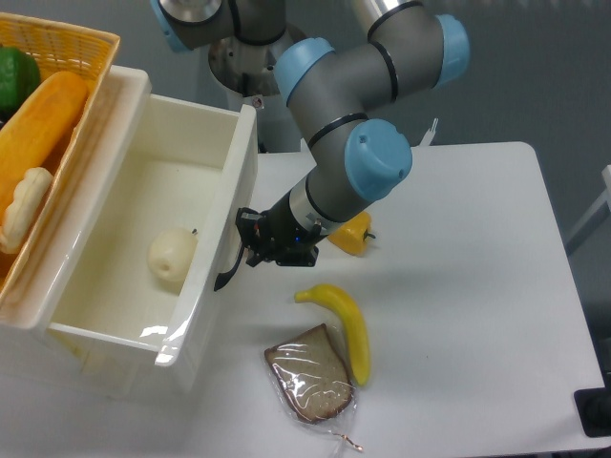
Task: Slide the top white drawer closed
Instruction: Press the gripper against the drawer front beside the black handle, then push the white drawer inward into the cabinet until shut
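The top white drawer (143,200) stands pulled far out toward the right, its glossy cream-white walls and floor in full view. A pale round fruit (172,256) lies inside it. The curved black handle (227,272) hangs on its front wall. My gripper (244,239) is right at that front wall, just above the handle, with its two dark fingers closed together and their tips against or very near the wall. It holds nothing.
A wicker basket (91,43) with a green fruit, an orange bread-like item and a pale one sits on top of the cabinet at the left. On the table lie a banana (346,320), a wrapped bread slice (310,374) and a yellow pepper (351,235).
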Controlling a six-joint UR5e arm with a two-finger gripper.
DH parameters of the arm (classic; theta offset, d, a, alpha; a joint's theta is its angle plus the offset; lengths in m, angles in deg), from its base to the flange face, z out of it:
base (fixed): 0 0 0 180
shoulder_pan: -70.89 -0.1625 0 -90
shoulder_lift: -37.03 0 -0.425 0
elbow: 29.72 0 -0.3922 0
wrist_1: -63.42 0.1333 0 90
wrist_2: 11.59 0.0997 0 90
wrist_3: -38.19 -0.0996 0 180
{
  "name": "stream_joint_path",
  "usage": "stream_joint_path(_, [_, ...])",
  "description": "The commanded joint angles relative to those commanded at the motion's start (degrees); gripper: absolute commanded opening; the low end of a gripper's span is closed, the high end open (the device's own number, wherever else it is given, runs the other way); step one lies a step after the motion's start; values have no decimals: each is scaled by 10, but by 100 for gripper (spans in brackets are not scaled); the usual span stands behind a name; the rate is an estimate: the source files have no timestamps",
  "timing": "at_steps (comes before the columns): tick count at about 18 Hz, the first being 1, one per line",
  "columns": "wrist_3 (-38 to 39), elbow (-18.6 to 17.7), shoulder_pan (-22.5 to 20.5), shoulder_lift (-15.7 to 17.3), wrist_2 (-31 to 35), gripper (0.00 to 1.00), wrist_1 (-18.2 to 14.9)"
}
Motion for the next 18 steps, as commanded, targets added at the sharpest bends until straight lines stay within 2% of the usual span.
stream_joint_path(7, [-1,0,2,11,-5,0,-11])
stream_joint_path(18, [-1,0,13,12,-10,0,-15])
